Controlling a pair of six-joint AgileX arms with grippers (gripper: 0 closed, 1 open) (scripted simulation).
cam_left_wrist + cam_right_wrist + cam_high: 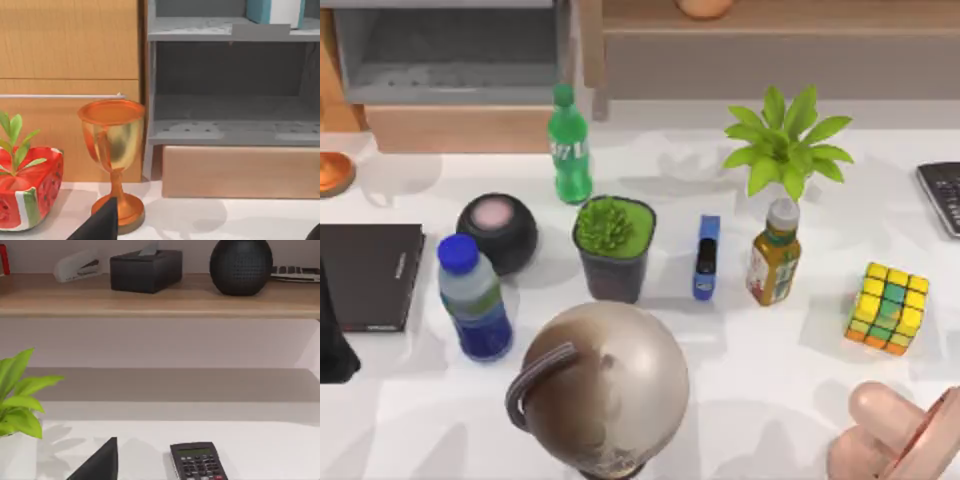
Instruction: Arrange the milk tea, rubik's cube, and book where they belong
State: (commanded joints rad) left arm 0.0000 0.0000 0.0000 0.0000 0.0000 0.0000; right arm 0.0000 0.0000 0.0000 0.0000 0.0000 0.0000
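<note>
The rubik's cube point(889, 307), yellow, green and orange, stands on the white table point(770, 370) at the right. The milk tea point(775, 255), a white-capped bottle with a yellow-brown label, is upright left of it. The teal-blue book point(257, 10) stands on the upper level of the grey shelf unit point(220, 132). My left arm point(332, 345) sits at the table's left edge; its gripper point(212, 222) is open and empty, facing the shelf unit. A black fingertip point(102, 460) of my right gripper hangs over the table's far right, open, with nothing held.
A globe point(605, 385) stands front centre, behind it a water bottle point(475, 300), black speaker point(498, 232), potted plant point(613, 245), stapler point(707, 258) and green bottle point(570, 145). A flat black book point(370, 275) lies left, a calculator point(197, 462) far right, a gold cup point(112, 150) by the shelf.
</note>
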